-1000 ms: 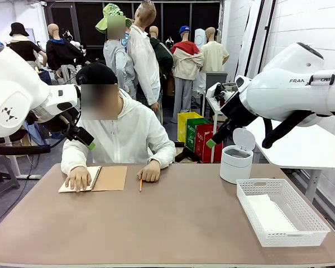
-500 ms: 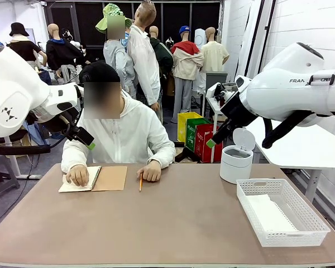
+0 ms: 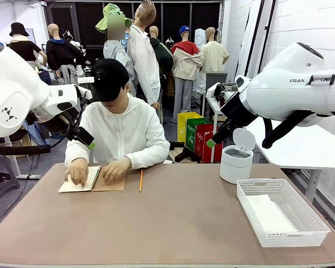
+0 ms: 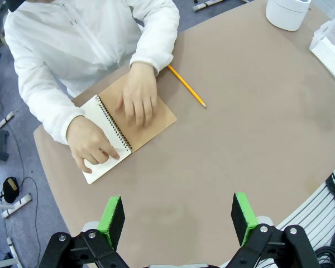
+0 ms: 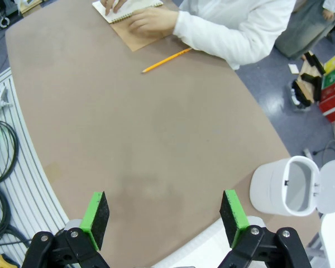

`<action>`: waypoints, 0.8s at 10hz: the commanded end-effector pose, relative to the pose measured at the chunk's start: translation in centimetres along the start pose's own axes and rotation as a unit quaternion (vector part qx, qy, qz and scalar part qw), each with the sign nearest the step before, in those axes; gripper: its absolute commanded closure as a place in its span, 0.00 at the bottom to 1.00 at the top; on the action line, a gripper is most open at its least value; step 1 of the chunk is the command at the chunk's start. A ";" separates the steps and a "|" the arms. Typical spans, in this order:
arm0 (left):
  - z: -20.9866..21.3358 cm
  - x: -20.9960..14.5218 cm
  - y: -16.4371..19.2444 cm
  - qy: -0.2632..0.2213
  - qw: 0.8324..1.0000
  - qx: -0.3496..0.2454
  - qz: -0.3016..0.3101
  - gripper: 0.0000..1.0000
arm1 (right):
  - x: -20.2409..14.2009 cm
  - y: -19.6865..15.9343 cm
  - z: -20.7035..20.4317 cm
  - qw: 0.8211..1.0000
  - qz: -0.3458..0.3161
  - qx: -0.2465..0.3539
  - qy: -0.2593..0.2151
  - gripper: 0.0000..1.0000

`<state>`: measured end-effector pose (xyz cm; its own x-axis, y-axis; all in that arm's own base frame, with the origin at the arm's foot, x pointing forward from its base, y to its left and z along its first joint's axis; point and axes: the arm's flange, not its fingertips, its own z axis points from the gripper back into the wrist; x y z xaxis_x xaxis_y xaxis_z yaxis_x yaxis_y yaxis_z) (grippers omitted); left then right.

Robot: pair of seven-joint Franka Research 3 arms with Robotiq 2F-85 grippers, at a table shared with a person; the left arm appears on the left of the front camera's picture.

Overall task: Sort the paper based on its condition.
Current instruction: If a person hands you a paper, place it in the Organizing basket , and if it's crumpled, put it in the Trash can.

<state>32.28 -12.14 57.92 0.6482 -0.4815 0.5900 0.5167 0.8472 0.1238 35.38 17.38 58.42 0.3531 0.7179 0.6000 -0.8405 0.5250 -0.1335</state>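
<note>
My left gripper (image 4: 178, 215) hangs released high over the brown table (image 4: 257, 139), its two green pads spread wide at the bottom of the left wrist frame with nothing between them. My right gripper (image 5: 164, 218) is likewise released, jaws apart and empty at the bottom of the right wrist frame, above the bare tabletop. In the front frame both arms are raised clear of the table, the left at the left edge and the right at the upper right. Across the table, at left of centre in the front frame, a person in a white hooded top and black cap bends over an open spiral notebook (image 3: 109, 180) with a brown kraft cover. The paper (image 4: 103, 164), a cream sheet still lying in the notebook, sits at the left of the left wrist frame, pinned under the person's hand (image 4: 92, 148); the other hand (image 4: 138, 100) rests flat on the brown cover just beside it. An orange pencil (image 3: 140, 181) lies on the table just to the right of the notebook, apart from it. At the lower right of the front frame stands a white plastic basket (image 3: 310, 215) with something white and flat lying in it, and just behind it a small white bin (image 3: 235, 162) with its lid tipped up.
</note>
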 end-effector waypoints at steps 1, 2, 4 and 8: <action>0.0 0.0 0.1 -0.002 1.000 -0.002 0.002 0.00 | 0.0 -0.1 -0.1 1.000 0.000 -0.003 0.000 0.00; 0.0 0.0 0.1 -0.002 1.000 -0.002 0.002 0.00 | 0.0 -0.1 -0.1 1.000 0.000 -0.003 0.000 0.00; 0.0 0.0 0.1 -0.002 1.000 -0.002 0.002 0.00 | 0.0 -0.1 -0.1 1.000 0.000 -0.003 0.000 0.00; 0.0 0.0 0.1 -0.002 1.000 -0.002 0.002 0.00 | 0.0 -0.1 -0.1 1.000 0.000 -0.003 0.000 0.00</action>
<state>32.28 -12.14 57.92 0.6482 -0.4815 0.5900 0.5167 0.8472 0.1238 35.38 17.38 58.42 0.3531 0.7179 0.6000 -0.8405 0.5250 -0.1335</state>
